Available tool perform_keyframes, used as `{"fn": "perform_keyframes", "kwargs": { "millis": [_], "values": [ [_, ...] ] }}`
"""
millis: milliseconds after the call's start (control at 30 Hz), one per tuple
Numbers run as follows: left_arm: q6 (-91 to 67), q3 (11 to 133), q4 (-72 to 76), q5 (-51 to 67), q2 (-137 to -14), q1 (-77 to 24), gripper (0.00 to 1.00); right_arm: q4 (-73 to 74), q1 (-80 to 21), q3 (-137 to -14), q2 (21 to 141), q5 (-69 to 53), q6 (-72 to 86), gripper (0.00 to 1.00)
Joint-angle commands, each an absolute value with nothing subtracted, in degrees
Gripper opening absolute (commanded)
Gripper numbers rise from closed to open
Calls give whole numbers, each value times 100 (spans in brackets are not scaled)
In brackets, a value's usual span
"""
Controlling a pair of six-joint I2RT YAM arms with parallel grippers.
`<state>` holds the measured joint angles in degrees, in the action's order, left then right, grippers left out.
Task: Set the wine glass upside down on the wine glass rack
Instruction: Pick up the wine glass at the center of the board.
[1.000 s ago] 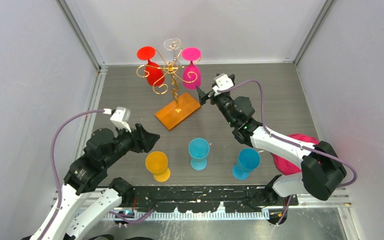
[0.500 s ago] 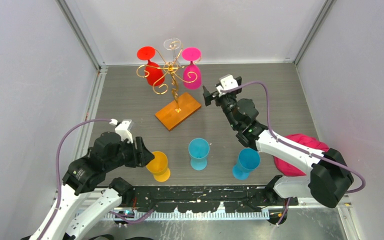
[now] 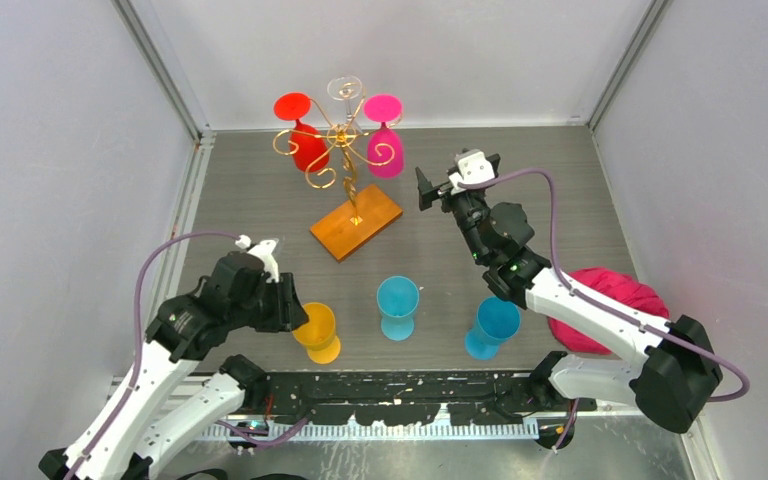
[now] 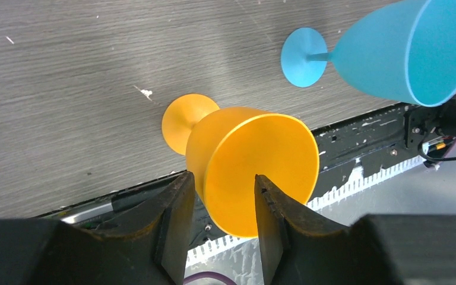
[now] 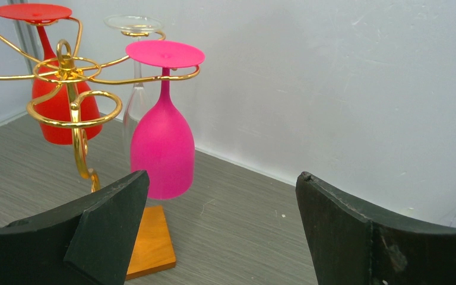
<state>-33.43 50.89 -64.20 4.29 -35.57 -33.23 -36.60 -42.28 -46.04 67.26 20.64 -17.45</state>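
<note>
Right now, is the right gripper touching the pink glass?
Apart. In the top view, grey table shows between the open right gripper and the pink glass hanging on the rack.

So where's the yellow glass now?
In the top view, the yellow glass stands near-left on the table, at the left gripper, left of the nearest teal glass.

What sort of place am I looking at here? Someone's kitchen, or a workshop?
Most likely a robotics lab test booth, not a kitchen. Two robot arms are bolted to the table, bare white walls enclose it, and coloured wine glasses stand like props.
</note>
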Motion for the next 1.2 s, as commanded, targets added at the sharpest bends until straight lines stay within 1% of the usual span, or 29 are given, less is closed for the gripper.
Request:
{"fn": "perform_keyframes", "kwargs": {
  "millis": [0, 67, 167, 233, 400, 433, 700, 867, 1033, 1100, 1167],
  "values": [
    [-3366, 5300, -6408, 340, -3935, -3313, 43, -3664, -4270, -4534, 6408, 2197, -1689, 100],
    [-3381, 5291, -6342, 310, -4096, -3319, 42, -3612, -4286, -4541, 6347, 2206, -1673, 100],
    [-3391, 5276, -6318, 231, -4367, -3352, 35, -3483, -4294, -4587, 6274, 2243, -1690, 100],
    [-3431, 5269, -6353, 200, -4530, -3402, 28, -3454, -4294, -4592, 6231, 2290, -1716, 100],
    [-3527, 5282, -6381, 95, -4630, -3492, 3, -3513, -4295, -4509, 6076, 2456, -1742, 100],
    [-3539, 5278, -6381, 77, -4601, -3497, 1, -3530, -4295, -4484, 6036, 2466, -1734, 100],
    [-3700, 5462, -6633, 46, -3984, -3513, 1, -3499, -4295, -4448, 5937, 2598, -1623, 100],
    [-3818, 6032, -7072, -137, -3422, -3515, 1, -3591, -4294, -4436, 5984, 2688, -1476, 99],
    [-3951, 6860, -7458, 244, -3100, -3511, 1, -3463, -4297, -4549, 5861, 2884, -997, 99],
    [-3994, 7347, -7535, 361, -3033, -3513, 1, -2971, -4292, -4800, 5767, 2904, -698, 100],
    [-4128, 7643, -7424, 569, -2933, -3509, 1, -2111, -4282, -5299, 5733, 2919, -368, 100]
  ]
}}
